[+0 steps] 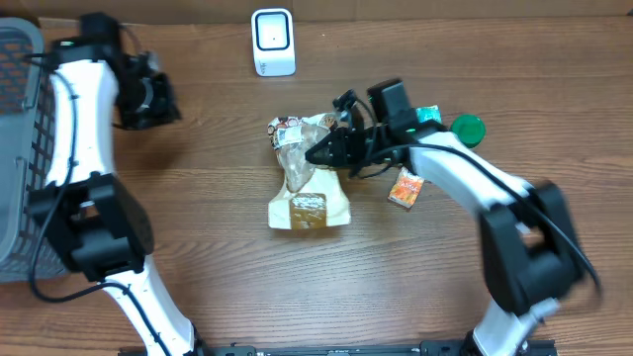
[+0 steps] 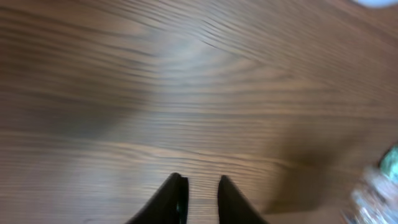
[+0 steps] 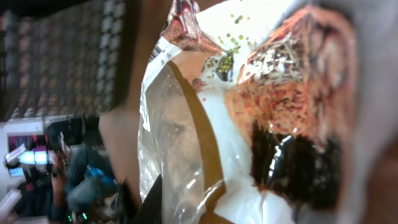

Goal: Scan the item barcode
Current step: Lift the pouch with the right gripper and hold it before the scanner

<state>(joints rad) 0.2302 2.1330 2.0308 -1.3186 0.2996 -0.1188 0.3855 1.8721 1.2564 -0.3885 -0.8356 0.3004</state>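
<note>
Plastic snack bag (image 1: 309, 206) hangs above mid-desk, your right gripper (image 1: 328, 151) clamped on it; left gripper (image 2: 200, 180) slightly apart, empty. You are holding it up; next turn it, barcode toward the scanner (image 1: 273, 42) at the far edge.

Grey basket (image 1: 12, 119) cut by left edge, snack bag (image 3: 261, 112) blurred up close

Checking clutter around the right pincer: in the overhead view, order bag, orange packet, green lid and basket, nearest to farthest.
From the right pincer:
1. bag, gripped
2. orange packet, to its right
3. green lid, farther right
4. basket, far left edge
</note>
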